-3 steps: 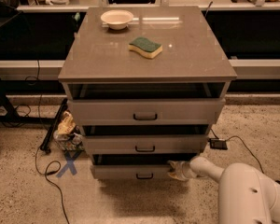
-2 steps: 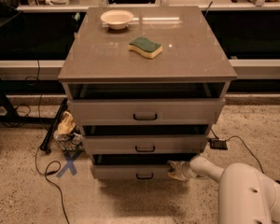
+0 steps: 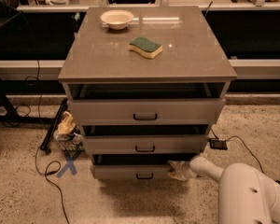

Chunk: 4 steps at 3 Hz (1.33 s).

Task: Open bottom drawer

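Bottom drawer (image 3: 126, 172) slightly out; hand (image 3: 177, 170) at its right edge, grip unclear.

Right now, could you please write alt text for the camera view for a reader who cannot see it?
The robot's gripper is at the right end of the bottom drawer, lowest of three in a grey cabinet, each with a dark gap above its front. A bowl and a green sponge lie on top.

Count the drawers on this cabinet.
3, stacked: top drawer under the tabletop, middle drawer below it, bottom drawer nearest the floor. The tool sits at the bottom drawer's right front end. None seem hidden.
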Tool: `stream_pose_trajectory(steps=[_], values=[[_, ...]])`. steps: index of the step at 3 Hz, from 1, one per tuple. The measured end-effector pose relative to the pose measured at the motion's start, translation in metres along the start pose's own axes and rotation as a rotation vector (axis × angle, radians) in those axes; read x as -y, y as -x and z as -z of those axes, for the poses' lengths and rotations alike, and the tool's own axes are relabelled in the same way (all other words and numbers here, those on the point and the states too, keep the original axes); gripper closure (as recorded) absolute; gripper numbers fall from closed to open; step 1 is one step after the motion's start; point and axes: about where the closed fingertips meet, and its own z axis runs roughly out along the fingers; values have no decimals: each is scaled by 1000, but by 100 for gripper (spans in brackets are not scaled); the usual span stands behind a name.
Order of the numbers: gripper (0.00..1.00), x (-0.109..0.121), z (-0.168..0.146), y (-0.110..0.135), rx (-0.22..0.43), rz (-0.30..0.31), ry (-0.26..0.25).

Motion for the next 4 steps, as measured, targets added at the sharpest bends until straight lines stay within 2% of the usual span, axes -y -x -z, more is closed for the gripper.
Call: stream_pose_trajectory(steps=[1,2,4], values=[[100,0,0,0,0,0,0],[81,0,0,0,0,0,0],[34,0,0,0,0,0,0]])
